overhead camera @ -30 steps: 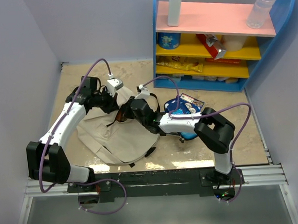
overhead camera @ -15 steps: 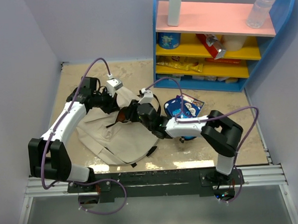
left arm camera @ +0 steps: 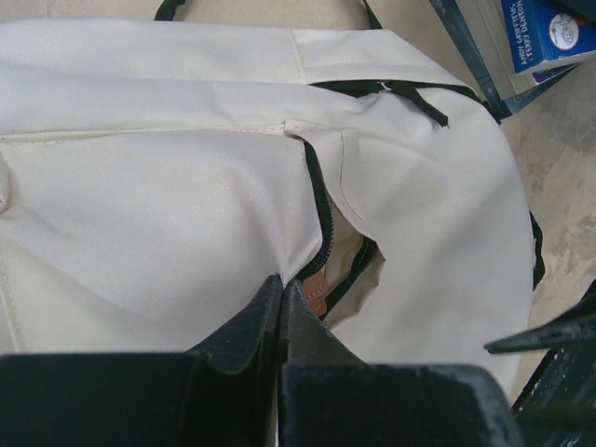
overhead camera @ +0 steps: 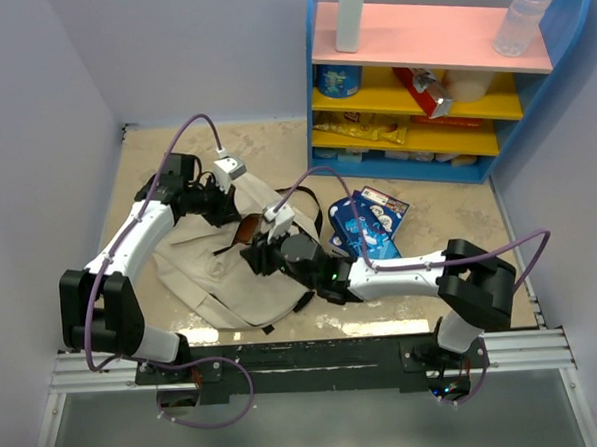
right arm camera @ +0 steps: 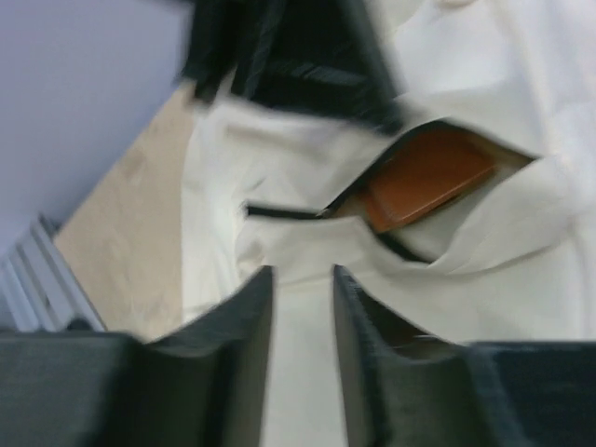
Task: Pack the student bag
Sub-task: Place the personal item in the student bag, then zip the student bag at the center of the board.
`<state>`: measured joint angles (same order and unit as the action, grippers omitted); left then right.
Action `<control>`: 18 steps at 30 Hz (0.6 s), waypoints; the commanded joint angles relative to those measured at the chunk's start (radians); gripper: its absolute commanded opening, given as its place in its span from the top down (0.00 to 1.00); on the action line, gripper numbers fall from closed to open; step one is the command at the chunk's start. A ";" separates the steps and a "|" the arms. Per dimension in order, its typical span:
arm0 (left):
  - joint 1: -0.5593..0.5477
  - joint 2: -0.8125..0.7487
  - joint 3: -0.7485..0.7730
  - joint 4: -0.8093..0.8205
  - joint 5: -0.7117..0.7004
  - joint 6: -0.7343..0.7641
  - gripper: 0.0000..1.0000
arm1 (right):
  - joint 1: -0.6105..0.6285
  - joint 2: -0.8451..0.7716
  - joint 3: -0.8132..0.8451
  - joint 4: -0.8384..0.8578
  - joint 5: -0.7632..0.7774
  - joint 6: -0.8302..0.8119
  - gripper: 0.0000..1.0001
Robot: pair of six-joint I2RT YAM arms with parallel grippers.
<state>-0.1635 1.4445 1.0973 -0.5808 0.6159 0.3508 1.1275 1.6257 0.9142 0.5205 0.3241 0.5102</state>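
The student bag, a large beige canvas backpack with black straps, lies on the table left of centre. My left gripper is shut on the bag's fabric beside the zipper and holds the opening apart; its fingertips meet on the cloth. An orange-brown flat thing shows inside the opening. My right gripper hovers over the bag's front just near of the opening. Its jaws stand a little apart, with only bag cloth behind the gap.
A blue book or packet lies right of the bag, also seen at the corner of the left wrist view. A blue shelf unit with snacks and a bottle stands at the back right. Walls close in on the left and right.
My right gripper has drawn back from the bag's opening toward the near side, and its jaws have parted. The right elbow swung out to the right. The left gripper kept its hold.
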 commanded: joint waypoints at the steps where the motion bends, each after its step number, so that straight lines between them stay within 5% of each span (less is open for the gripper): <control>1: 0.007 0.033 0.015 0.058 0.091 -0.003 1.00 | 0.125 -0.001 -0.015 0.051 0.015 -0.237 0.56; 5: 0.005 0.044 0.024 0.050 0.094 -0.004 1.00 | 0.170 0.048 0.008 0.130 0.055 -0.384 0.43; 18: 0.005 0.008 0.047 0.018 0.085 -0.003 1.00 | 0.169 0.276 0.158 0.295 0.116 -0.743 0.44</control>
<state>-0.1616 1.4899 1.0977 -0.5720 0.6514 0.3508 1.2995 1.8786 1.0119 0.7105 0.3931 -0.0864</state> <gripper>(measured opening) 0.018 0.561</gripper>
